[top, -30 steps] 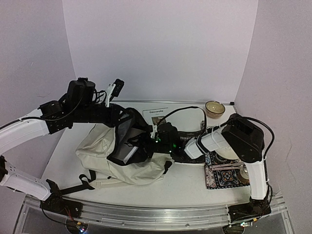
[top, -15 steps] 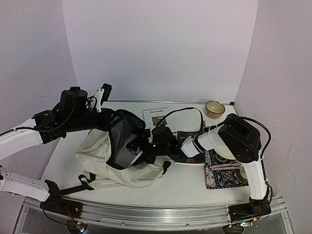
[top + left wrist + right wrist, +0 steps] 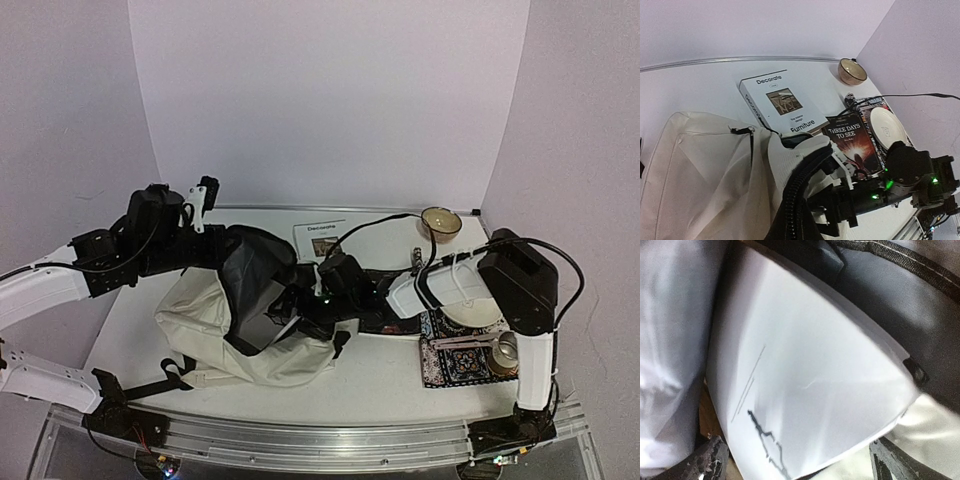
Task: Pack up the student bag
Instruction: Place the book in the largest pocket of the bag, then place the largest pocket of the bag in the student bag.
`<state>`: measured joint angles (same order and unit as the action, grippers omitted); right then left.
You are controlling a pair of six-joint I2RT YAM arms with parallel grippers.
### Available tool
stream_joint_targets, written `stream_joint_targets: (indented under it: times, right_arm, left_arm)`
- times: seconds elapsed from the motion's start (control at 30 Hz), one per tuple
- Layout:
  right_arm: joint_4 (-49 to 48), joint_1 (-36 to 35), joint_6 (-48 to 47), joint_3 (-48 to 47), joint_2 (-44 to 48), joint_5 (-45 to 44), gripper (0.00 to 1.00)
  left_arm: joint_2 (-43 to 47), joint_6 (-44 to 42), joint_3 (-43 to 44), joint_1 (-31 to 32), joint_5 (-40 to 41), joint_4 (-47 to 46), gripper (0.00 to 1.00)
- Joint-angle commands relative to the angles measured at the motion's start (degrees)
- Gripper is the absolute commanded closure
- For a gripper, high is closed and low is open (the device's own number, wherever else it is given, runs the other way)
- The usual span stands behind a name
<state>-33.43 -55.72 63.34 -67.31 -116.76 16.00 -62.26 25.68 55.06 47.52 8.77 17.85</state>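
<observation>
The student bag [image 3: 205, 310] lies on its side at the left of the table, cream fabric with black straps, its mouth facing right. My left gripper [image 3: 222, 250] is shut on the bag's black zippered edge [image 3: 795, 200] and holds the flap up. My right gripper [image 3: 298, 312] reaches into the mouth and is open. In the right wrist view its fingertips [image 3: 712, 460] stand wide apart on either side of a white book [image 3: 805, 390] that rests inside the bag. The left wrist view shows the right gripper [image 3: 840, 200] just under the raised flap.
A white "Decorate Furniture" book [image 3: 777, 102] and a dark "Three Days to See" book [image 3: 852, 140] lie behind the bag. Further right are a small bowl [image 3: 440, 222], a white plate [image 3: 465, 305], a metal cup [image 3: 507, 350] and a patterned mat [image 3: 455, 362].
My right gripper has opened off the white book, which now lies inside the bag. The left arm has shifted a little left, still holding the flap up.
</observation>
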Motion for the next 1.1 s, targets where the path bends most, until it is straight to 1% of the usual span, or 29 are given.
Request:
stream_joint_targets:
  times: [0.0,0.1,0.23,0.47,0.63,0.67,0.83,0.9,1.0,1.07]
  right_arm:
    - [5.58,-0.46,-5.98,-0.97,4.98,2.0,0.02]
    - [8.45,-0.26,-12.99,-1.62,7.66,2.92,0.02]
    - [14.22,2.67,-20.77,-1.4,12.5,2.32,0.02]
    - [18.54,11.92,-26.42,1.4,17.99,1.24,0.02]
    - [18.84,18.93,-27.24,3.48,18.4,-1.96,0.03]
    - [18.84,20.0,-27.45,3.45,17.87,-2.37,0.04]
    - [18.7,23.92,-27.63,1.52,13.1,-2.13,0.08]
    - [18.58,24.94,-27.64,-0.06,10.87,-1.32,0.11]
    - [18.22,25.84,-27.72,-2.46,7.56,0.02,0.15]
    - [17.65,26.41,-27.34,-3.64,5.35,0.74,0.19]
  left_arm:
    - [0.27,3.13,-2.22,-3.73,5.18,3.99,1.0]
    - [1.05,3.81,-4.68,-7.59,4.98,6.31,1.0]
    - [2.06,3.67,-6.89,-10.5,7.18,8.49,0.99]
    - [-0.5,3.85,-6.89,-12.73,12.56,14.39,0.96]
    - [-2.11,5.46,-7.59,-17.28,11.0,17.19,0.93]
    - [-2.52,5.74,-7.93,-18.21,10.61,17.49,0.9]
    - [-3.68,7.33,-8.86,-21.55,10.44,18.51,0.68]
    - [-3.24,7.63,-8.9,-22.08,11.29,19.03,0.58]
    - [-1.89,8.15,-8.42,-22.43,12.82,19.96,0.4]
    - [-0.71,8.07,-7.77,-22.56,13.07,20.27,0.33]
